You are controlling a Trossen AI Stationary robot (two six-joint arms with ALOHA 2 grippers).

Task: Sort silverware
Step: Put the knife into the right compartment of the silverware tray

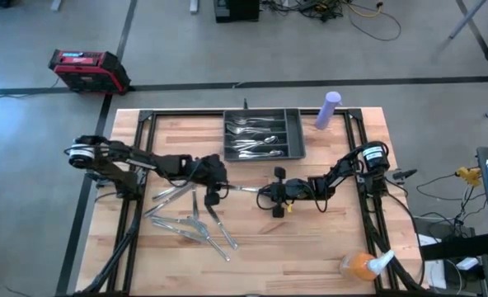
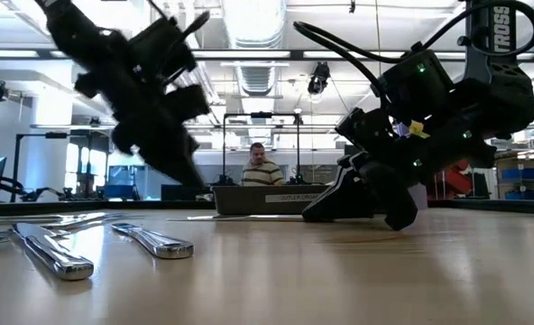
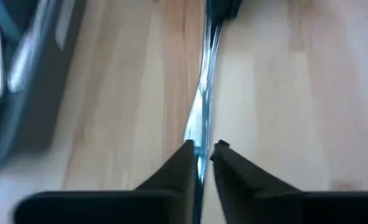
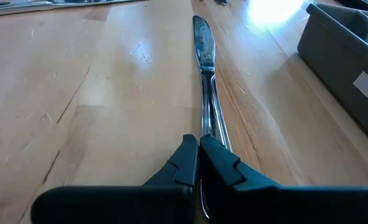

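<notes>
A silver knife (image 1: 242,189) lies flat on the wooden table between my two grippers, blade toward the table's left. My right gripper (image 1: 269,195) is shut on its handle. My left gripper (image 1: 217,186) hovers over the blade end with its fingers (image 3: 185,163) a little apart; the right wrist view shows the blade tip (image 4: 197,25) free. Several loose pieces of silverware (image 1: 186,221) lie at the near left. The dark tray (image 1: 294,136) at the far middle holds several sorted pieces. My right gripper pinches the knife's handle (image 4: 206,127) between its two shut fingers. The fingers come slanting down from the table's right side and lie along the knife. The knife rests flat on the table, and its blade (image 4: 200,43) points away from the gripper.
A purple cylinder (image 1: 330,109) stands at the far right beside the tray. An orange object with a spray bottle (image 1: 363,264) sits at the near right corner. A red case (image 1: 87,70) is on the floor. A person (image 2: 264,168) sits beyond the table.
</notes>
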